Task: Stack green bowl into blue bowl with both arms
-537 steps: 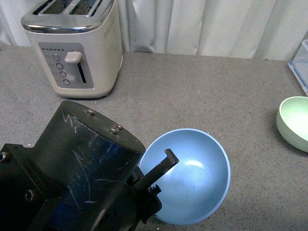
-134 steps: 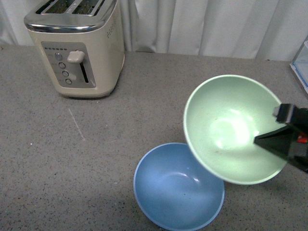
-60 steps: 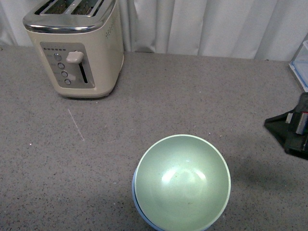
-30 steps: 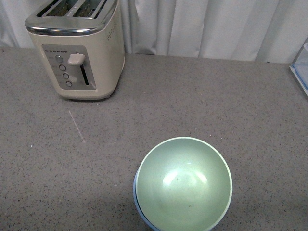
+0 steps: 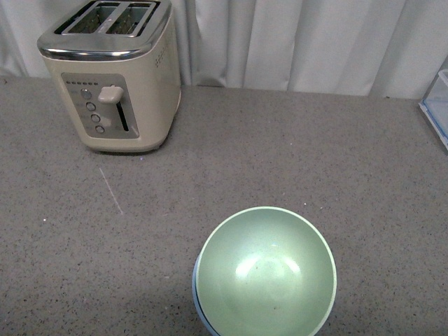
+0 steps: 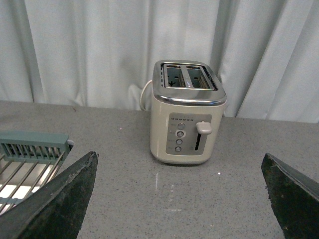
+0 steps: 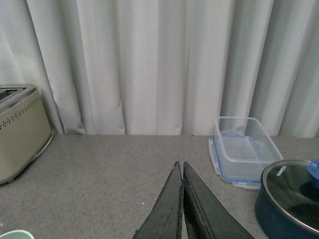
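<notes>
The green bowl [image 5: 264,274], nested in the blue bowl [image 5: 199,308], looks light, stiff and slick, best pinched at its rim; left fingers [image 6: 65,199] spread wide, right fingers [image 7: 169,211] closed empty.

Pale mint-green bowl [image 5: 264,274], faint speckles, sat in light blue bowl [image 5: 198,302]; cream toaster [image 5: 112,77], chrome top; grey speckled counter [image 5: 294,154]; white curtain [image 5: 294,42].

Grey speckled desk [image 5: 294,147]. Cream toaster [image 5: 112,77] stands at far left, near the curtain. Blue bowl [image 5: 198,308] sits at near centre, carrying the green bowl [image 5: 264,273]. Clear lidded container [image 7: 244,149] and dark blue pot [image 7: 286,196] stand to the right. Dish rack [image 6: 27,159] sits left of the toaster.
</notes>
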### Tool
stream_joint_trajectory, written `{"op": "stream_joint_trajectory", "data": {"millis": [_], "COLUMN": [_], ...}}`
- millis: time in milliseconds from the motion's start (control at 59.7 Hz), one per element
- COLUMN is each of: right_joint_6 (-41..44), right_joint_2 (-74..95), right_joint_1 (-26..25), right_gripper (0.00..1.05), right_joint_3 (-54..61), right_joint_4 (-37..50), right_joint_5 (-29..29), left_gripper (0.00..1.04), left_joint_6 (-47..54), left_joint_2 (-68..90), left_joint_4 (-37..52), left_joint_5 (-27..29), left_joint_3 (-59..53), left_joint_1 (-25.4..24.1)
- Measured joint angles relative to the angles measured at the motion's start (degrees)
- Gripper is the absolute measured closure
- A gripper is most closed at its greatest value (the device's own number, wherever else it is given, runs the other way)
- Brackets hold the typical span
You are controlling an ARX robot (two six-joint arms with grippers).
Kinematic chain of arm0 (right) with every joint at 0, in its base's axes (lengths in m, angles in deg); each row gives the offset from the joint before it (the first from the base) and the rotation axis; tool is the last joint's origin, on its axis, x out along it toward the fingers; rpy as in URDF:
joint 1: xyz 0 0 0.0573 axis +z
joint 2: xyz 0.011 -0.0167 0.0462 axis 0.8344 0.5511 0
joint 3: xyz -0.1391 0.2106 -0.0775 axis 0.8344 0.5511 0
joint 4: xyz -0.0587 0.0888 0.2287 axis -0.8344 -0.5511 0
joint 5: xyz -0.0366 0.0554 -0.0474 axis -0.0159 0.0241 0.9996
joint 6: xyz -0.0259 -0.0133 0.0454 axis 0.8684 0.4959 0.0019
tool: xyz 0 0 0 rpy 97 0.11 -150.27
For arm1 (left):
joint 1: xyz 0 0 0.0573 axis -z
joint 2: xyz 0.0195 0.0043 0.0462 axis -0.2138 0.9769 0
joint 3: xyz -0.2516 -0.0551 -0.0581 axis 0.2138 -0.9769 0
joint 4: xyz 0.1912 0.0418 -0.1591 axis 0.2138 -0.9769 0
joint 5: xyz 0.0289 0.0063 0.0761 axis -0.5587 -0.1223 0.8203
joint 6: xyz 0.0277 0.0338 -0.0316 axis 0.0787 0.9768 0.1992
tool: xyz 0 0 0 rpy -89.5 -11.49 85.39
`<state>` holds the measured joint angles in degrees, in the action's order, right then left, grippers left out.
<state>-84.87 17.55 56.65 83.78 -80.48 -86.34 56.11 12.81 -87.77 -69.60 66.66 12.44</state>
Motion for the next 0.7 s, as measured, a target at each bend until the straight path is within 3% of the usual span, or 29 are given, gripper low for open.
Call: {"op": "stream_joint_trajectory", "data": {"millis": [67, 101, 168, 302, 536, 637, 704], "right_joint_6": [-2.7, -7.1, -14.2, -20.5, -21.9, -21.7, -14.6], "right_joint_2": [1.8, 5.4, 9.1, 11.1, 10.6, 10.3, 4.7], "right_joint_1": [-0.9, -1.6, -2.2, -2.4, -2.4, -2.3, -0.9], "right_gripper": [0.99, 0.92, 0.8, 0.51, 0.09, 0.1, 0.22], "right_joint_3": [-1.2, -4.2, -7.4, -7.4, -7.4, -7.1, -2.2], "right_joint_4": [-4.3, -11.3, -18.1, -19.6, -19.6, -18.9, -8.0], "right_joint_5": [-3.3, -7.3, -9.3, -9.3, -9.3, -8.8, -2.0], "left_gripper": [0.06, 0.06, 0.06, 0.06, 0.06, 0.06, 0.06], "left_joint_6": [0.0, 0.0, 0.0, 0.0, 0.0, 0.0, 0.0], "left_joint_2": [0.0, 0.0, 0.0, 0.0, 0.0, 0.0, 0.0], "left_joint_4": [0.0, 0.0, 0.0, 0.0, 0.0, 0.0, 0.0], "left_joint_5": [0.0, 0.0, -0.1, 0.0, 0.0, 0.0, 0.0], "left_joint_3": [0.0, 0.0, 0.0, 0.0, 0.0, 0.0, 0.0], "left_joint_1": [0.0, 0.0, 0.0, 0.0, 0.0, 0.0, 0.0]}}
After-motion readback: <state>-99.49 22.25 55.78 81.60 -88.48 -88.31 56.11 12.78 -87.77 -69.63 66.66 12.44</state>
